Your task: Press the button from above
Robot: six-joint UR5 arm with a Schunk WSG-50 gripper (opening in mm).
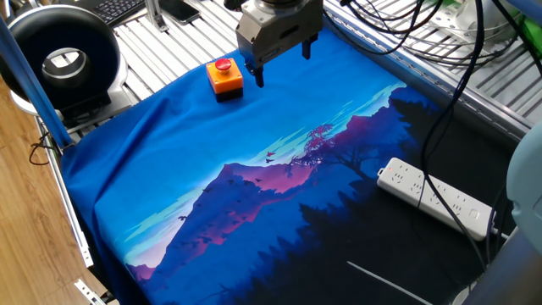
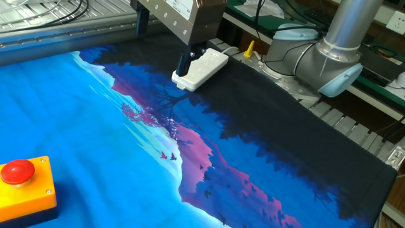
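We find no text, label, brand or number that we can read in either view (the keyboard point(image 1: 118, 8) at the table's far edge shows keys, but their legends are too small to make out).
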